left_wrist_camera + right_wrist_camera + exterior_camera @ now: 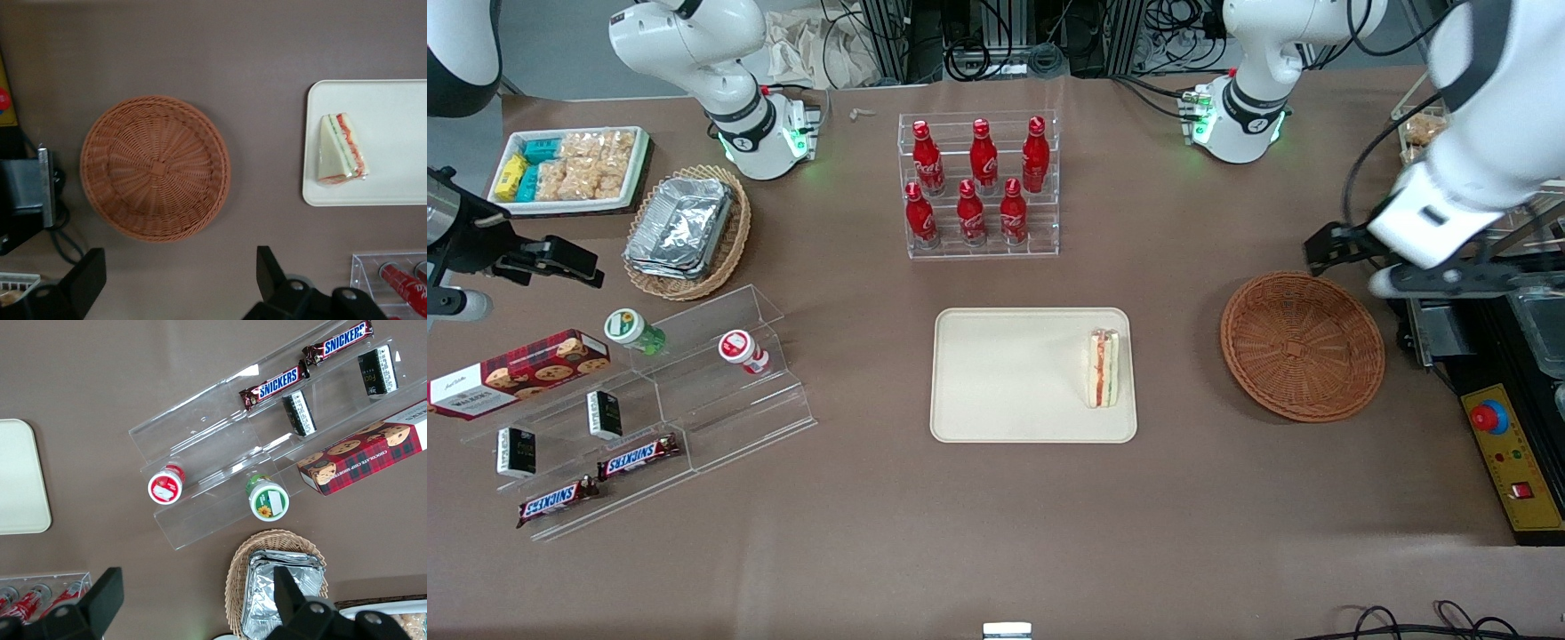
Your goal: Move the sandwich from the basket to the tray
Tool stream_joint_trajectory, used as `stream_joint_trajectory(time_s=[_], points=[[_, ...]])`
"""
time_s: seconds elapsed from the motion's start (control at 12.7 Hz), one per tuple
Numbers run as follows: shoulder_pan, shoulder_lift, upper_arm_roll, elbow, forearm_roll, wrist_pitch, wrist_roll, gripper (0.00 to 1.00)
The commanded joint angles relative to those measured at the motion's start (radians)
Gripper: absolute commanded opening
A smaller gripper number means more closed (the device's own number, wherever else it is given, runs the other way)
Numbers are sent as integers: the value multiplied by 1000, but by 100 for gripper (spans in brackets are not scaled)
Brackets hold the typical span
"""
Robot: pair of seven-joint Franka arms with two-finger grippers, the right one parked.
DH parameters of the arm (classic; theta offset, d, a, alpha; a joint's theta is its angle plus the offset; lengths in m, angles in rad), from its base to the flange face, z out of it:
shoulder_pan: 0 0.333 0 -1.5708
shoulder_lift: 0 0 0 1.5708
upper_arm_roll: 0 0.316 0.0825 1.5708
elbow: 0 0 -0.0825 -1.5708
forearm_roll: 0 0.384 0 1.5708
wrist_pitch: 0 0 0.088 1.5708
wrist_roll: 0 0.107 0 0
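Even overhead light, soft shadows on the desk [1183,498]; foil [680,227] glares; pincer [180,283] fingers blurred, spread apart.

Glossy white arm segments, black joint bands, green-lit base, black two-fingered hand [177,280].

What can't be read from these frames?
- Sandwich on tray: its underside and contact, both views.
- Basket: looks empty; its underside is hidden.
- Gripper: open in the wrist view, raised beside the basket; in front view the arm's body covers most of it.
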Motion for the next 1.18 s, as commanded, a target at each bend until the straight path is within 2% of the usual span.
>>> stream_joint_trajectory(time_s=[0.0,0.08,0.24,0.31,0.39,0.55,0.71,1.1], points=[[-15,-57,12,-16,-26,-38,17,100],[-13,-46,5,25,-26,-44,11,100],[-2,-9,-4,103,-86,-82,11,100],[-1,1,-6,130,-88,-88,9,100],[16,14,-17,141,-86,-89,12,100],[62,38,-96,165,-63,-89,12,100],[59,51,-106,167,-23,-89,8,100],[57,66,-104,167,-19,-90,-4,100]])
